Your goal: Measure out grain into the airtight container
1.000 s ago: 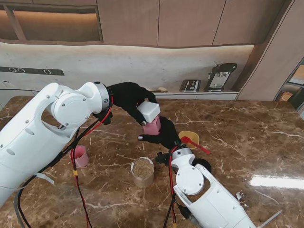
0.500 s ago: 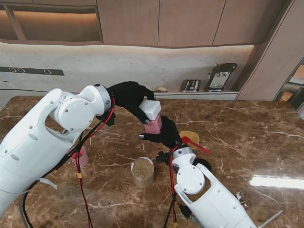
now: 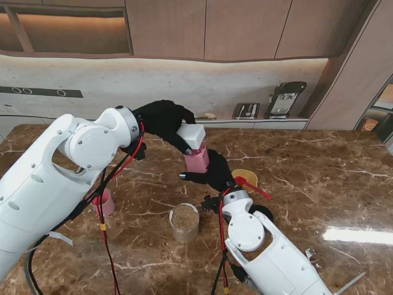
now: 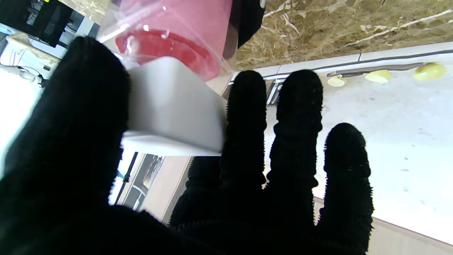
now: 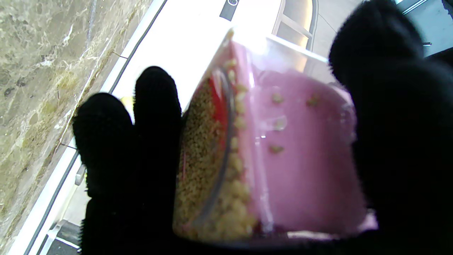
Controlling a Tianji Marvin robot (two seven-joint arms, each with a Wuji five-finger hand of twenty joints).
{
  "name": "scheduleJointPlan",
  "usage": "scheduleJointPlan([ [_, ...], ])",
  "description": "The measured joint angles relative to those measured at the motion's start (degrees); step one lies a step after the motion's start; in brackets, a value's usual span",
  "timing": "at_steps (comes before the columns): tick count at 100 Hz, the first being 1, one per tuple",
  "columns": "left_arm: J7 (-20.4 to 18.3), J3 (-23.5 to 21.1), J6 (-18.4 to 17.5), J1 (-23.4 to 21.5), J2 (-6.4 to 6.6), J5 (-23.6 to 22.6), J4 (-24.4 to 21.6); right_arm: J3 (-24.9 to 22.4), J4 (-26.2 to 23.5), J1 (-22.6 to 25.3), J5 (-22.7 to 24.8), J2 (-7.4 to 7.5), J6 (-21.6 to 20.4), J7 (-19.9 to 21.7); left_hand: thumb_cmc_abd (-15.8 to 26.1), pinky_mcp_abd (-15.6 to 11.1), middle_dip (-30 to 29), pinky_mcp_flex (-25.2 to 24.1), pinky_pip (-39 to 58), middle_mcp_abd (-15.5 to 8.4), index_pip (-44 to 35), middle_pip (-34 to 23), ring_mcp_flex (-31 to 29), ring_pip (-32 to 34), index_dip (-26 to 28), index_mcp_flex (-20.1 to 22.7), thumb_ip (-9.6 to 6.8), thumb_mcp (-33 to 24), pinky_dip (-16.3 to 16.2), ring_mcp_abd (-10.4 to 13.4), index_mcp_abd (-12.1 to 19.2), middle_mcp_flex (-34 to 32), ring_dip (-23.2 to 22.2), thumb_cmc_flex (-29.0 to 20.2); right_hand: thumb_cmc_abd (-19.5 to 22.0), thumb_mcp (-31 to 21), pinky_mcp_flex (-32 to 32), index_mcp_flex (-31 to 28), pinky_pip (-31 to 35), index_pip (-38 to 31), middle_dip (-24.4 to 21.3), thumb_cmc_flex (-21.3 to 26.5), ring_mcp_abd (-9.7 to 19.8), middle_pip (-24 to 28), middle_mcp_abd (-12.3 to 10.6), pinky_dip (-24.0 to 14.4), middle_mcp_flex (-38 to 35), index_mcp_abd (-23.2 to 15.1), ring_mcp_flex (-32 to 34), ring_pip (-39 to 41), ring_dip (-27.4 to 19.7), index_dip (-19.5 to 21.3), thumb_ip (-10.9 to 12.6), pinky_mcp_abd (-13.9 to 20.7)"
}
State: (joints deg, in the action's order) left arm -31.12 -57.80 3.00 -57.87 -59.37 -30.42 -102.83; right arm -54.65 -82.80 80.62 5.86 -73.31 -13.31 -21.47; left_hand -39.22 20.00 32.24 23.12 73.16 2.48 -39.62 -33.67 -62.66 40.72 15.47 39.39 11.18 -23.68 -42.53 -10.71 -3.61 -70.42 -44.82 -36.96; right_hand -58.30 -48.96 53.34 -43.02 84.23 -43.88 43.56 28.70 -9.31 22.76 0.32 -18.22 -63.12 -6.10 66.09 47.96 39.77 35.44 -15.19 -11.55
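From the stand's view, the left hand (image 3: 164,120) in its black glove reached over the middle of the brown marble bench (image 3: 319,178), its fingers pinching the white square lid (image 3: 193,136). Just under the lid sat the pink clear-walled plastic airtight container (image 3: 198,161), held off the bench by the right hand (image 3: 212,173), fingers wrapped round its body. Nearer to me stood a clear round jar of grain (image 3: 184,222), a small pink cup (image 3: 104,201) towards the left edge, and a red scoop (image 3: 249,185) lying across a yellow bowl (image 3: 244,177).

In the left wrist view, thumb and fingers (image 4: 247,117) clamped opposite sides of the lid (image 4: 173,109), with the container's mouth (image 4: 166,49) close beyond it; whether the lid was seated I cannot tell.

In the right wrist view, the fingers (image 5: 155,117) and thumb gripped the container (image 5: 283,152) tilted, grain (image 5: 205,156) heaped against one wall. It looked light, stiff and smooth, likely slippery, so gripping flat walls low down seemed safest.
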Motion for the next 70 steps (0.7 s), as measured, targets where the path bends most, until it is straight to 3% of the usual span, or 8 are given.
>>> scheduleJointPlan([
  [34,0.9,-2.6,0.4,-1.4,-0.18,-1.4,-1.1,-0.1,0.2,0.1,0.0,0.02,0.1,0.0,0.3,0.0,0.0,0.1,0.4,0.2,-0.2,0.0,-0.9,0.6,0.0,0.0,0.0,0.2,0.0,0.0,-0.6,-0.6,0.1,0.0,0.1,0.0,0.0,0.0,0.0,0.0,0.0,0.0,0.0,0.0,0.0,0.0,0.0,0.0,0.0,0.0,0.0,0.0,0.0,0.0],
  [70,-0.9,-9.8,-0.1,-5.7,0.07,-5.8,-4.5,-1.2,0.2,0.5,0.4,0.03,0.2,-0.1,0.3,0.0,0.0,0.4,0.4,0.2,-0.2,0.0,-1.1,0.6,0.0,0.0,0.0,0.2,0.0,-0.1,-0.6,-0.6,0.2,0.0,0.1,0.0,0.0,0.0,0.0,0.0,0.0,0.0,0.0,0.0,0.0,0.0,0.0,0.0,0.0,0.0,0.0,0.0,0.0,0.0],
])
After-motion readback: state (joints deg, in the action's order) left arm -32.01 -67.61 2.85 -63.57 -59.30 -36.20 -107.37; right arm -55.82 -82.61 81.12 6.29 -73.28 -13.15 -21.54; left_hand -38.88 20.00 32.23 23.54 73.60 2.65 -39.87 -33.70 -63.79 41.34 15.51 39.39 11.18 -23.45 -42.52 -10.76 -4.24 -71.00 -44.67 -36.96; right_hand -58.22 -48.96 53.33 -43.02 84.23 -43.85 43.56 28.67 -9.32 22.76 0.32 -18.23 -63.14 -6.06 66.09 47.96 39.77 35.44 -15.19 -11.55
